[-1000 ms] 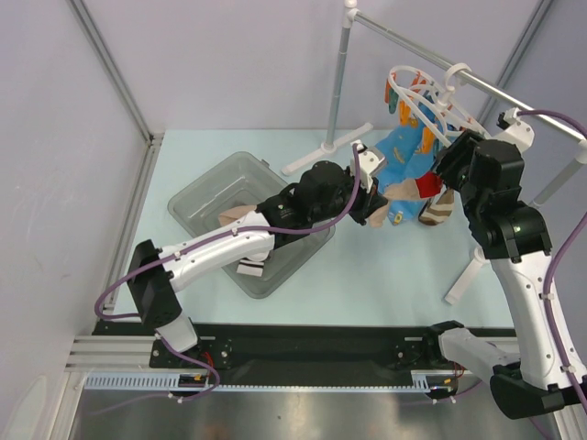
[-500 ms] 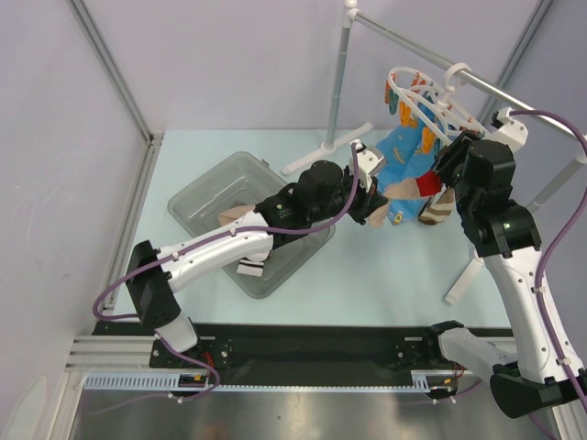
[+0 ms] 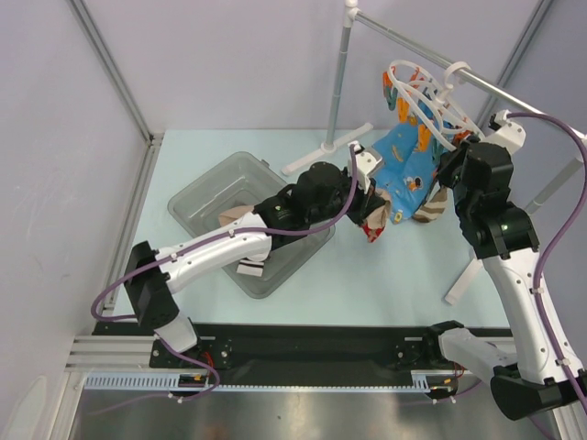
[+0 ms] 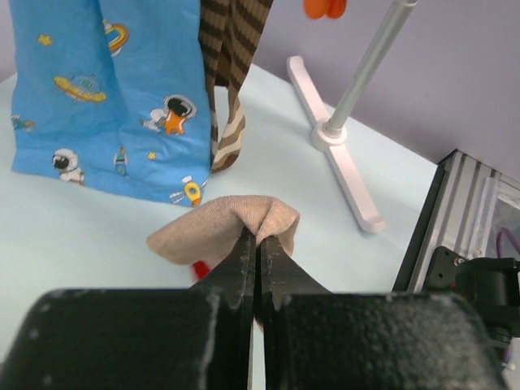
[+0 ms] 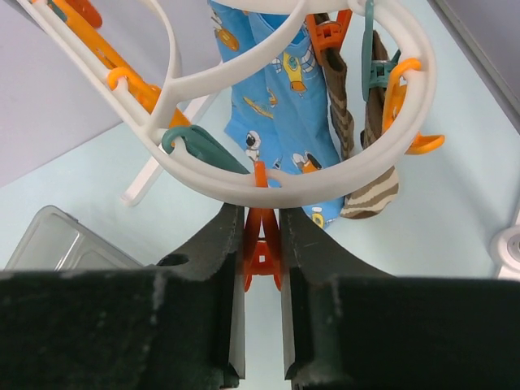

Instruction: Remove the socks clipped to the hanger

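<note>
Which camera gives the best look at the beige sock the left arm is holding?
The left wrist view: the beige sock sits centre frame, pinched between the left fingers. The top external view shows it small, hanging under the arm. The right wrist view misses it.

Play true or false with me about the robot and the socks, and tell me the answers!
1. The left gripper is pinching a beige sock. True.
2. The right gripper is holding the blue cloth. False: its fingers are squeezing an orange clip.
3. The blue cloth has spacemen and rockets on it. True.
4. The hanger is lying flat on the table. False: it hangs from the silver rail.
5. The brown striped socks hang from clips. True.
</note>
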You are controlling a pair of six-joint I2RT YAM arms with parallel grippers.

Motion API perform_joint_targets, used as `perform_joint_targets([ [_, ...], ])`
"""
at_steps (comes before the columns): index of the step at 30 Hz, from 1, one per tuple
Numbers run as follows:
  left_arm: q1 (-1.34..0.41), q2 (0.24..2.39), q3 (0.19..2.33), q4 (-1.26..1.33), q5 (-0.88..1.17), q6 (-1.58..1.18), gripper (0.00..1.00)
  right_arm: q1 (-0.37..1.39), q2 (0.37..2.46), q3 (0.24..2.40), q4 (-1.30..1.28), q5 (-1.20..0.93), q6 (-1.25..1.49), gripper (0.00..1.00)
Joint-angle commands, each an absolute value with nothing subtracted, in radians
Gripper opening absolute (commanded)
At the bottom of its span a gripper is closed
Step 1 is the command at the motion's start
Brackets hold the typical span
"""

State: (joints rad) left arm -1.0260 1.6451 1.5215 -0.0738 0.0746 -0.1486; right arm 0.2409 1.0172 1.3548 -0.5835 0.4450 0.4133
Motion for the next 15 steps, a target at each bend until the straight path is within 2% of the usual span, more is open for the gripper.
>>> perform_joint_targets([
  [1, -1.032, 1.569, 1.496, -0.081, 0.022, -0.147, 0.00, 0.244, 0.997, 1.353, -0.538, 0.437, 0.411, 0.04],
  [3, -1.026, 1.548, 1.485, -0.100, -0.030, -0.143, 0.00, 0.242, 0.989, 1.353, -0.543, 0.431, 0.407, 0.16],
  [4, -1.022, 1.537, 1.471, -0.110, -0.046, -0.143, 0.00, 0.242, 0.988, 1.351, -0.548, 0.423, 0.403, 0.27],
  [6, -0.994, 1.499, 1.451, -0.144, -0.067, -0.153, 0.00, 0.239, 0.973, 1.347, -0.554, 0.408, 0.393, 0.38],
  [7, -0.980, 1.484, 1.427, -0.155, -0.071, -0.170, 0.00, 0.235, 0.966, 1.341, -0.555, 0.376, 0.390, 0.53],
  [9, -0.919, 1.438, 1.405, -0.189, -0.058, -0.201, 0.00, 0.230, 0.942, 1.332, -0.566, 0.339, 0.384, 0.63],
  [10, -0.895, 1.424, 1.388, -0.204, -0.023, -0.230, 0.00, 0.230, 0.931, 1.309, -0.569, 0.313, 0.380, 0.71],
  [13, -0.793, 1.364, 1.356, -0.264, -0.009, -0.259, 0.00, 0.227, 0.881, 1.267, -0.575, 0.287, 0.385, 0.84],
  [15, -0.736, 1.336, 1.330, -0.303, -0.009, -0.262, 0.00, 0.227, 0.858, 1.240, -0.597, 0.285, 0.388, 0.88],
])
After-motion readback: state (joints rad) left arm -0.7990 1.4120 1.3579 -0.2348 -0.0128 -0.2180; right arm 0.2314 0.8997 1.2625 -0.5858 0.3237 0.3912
